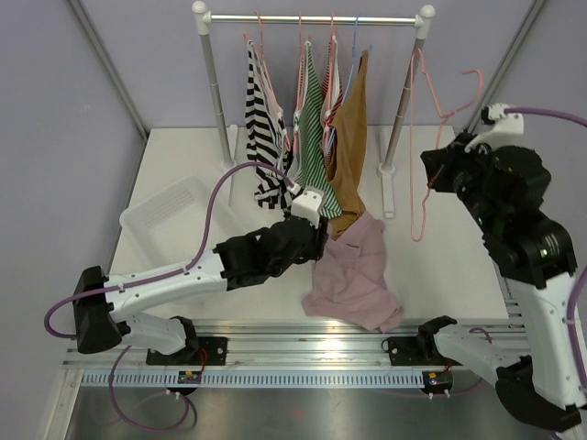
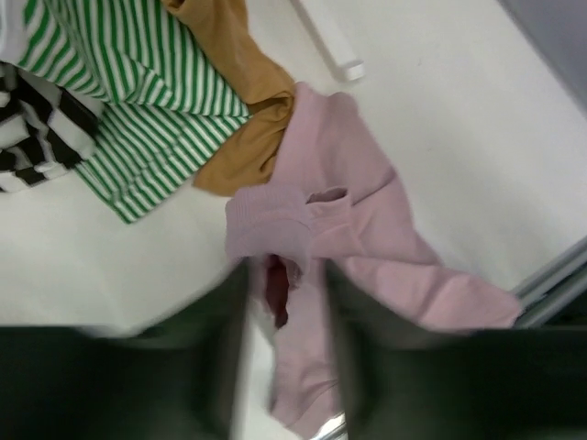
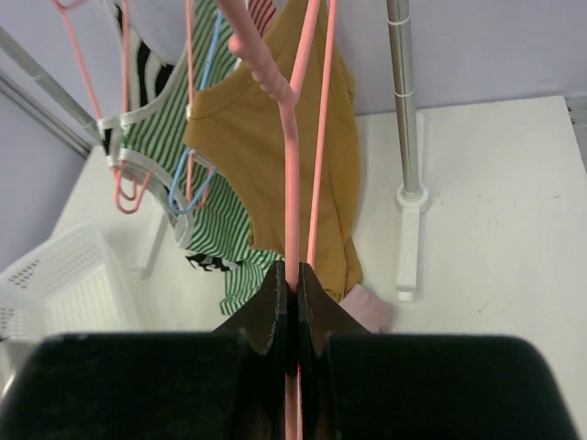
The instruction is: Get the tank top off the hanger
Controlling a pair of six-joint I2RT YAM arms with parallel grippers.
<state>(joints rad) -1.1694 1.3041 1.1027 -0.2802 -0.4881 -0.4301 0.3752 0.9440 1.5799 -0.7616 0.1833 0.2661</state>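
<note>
The pink tank top (image 1: 353, 275) lies crumpled on the table near the front edge, off its hanger; it also shows in the left wrist view (image 2: 367, 229). My left gripper (image 1: 316, 240) is at its left edge, and in the left wrist view (image 2: 284, 270) the jaws stand apart with pink cloth lying between them, blurred. My right gripper (image 1: 442, 172) holds the bare pink hanger (image 1: 415, 183) up in the air beside the rack's right post. In the right wrist view the gripper (image 3: 292, 275) is shut on the hanger's wire (image 3: 292, 183).
A clothes rack (image 1: 312, 18) at the back holds a black-and-white striped top (image 1: 266, 119), a green striped top (image 1: 316, 128) and a mustard top (image 1: 348, 137) on hangers. A white basket (image 1: 170, 215) sits at the left. The rack's right foot (image 1: 387, 192) stands near the hanger.
</note>
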